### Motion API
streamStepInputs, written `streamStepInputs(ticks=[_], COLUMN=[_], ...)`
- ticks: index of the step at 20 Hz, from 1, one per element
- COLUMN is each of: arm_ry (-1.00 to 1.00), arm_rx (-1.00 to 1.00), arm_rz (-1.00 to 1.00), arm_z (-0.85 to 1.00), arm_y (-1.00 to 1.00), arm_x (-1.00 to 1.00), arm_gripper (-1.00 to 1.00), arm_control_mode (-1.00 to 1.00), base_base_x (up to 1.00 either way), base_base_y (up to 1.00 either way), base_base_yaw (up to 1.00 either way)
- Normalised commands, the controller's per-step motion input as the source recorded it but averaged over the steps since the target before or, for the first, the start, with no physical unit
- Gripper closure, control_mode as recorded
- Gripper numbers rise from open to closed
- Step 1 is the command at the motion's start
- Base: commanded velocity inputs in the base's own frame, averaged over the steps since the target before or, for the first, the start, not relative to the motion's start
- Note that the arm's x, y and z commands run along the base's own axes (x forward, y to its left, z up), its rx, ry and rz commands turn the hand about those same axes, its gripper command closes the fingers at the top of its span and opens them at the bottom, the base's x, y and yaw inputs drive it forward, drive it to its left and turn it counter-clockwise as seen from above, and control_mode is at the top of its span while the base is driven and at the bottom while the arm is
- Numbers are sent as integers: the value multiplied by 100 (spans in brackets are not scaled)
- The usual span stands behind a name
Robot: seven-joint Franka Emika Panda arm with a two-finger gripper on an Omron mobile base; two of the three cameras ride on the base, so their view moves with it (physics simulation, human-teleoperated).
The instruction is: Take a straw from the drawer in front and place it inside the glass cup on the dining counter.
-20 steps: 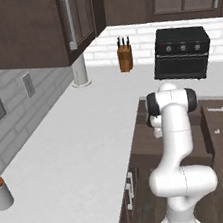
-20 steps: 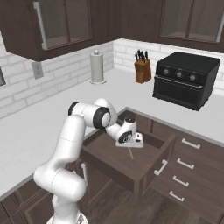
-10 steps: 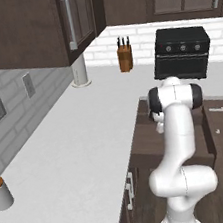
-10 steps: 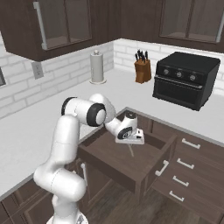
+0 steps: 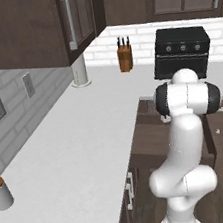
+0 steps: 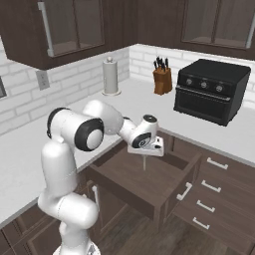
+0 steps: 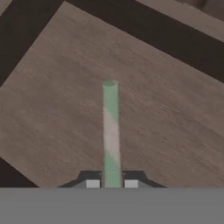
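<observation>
Hand view: tool [image 7: 111, 183] pinches straw [image 7: 110, 131] between both tips, straw pointing away from hand toward drawer [image 7: 65, 87] floor. Held by one end so other end stays free to drop into cup, my guess. Right base view: straw [image 6: 144, 163] hangs down over open drawer [image 6: 144, 187], not touching wood. Straw thin, green with pale band, straight. Cup not seen.
</observation>
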Motion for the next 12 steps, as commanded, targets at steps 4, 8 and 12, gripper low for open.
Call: streamStepInputs(ticks=[4,8,12], arm_ry=[-12,-16,-23], arm_rx=[0,0,-7], arm_rz=[0,0,0], arm_z=[100,100,100], arm_y=[44,54,53], arm_x=[-72,-75,-84], arm_gripper=[100,100,100], arm_control_mode=[-100,-100,-100], base_base_x=[0,0,0], base_base_y=[0,0,0], base_base_yaw=[0,0,0])
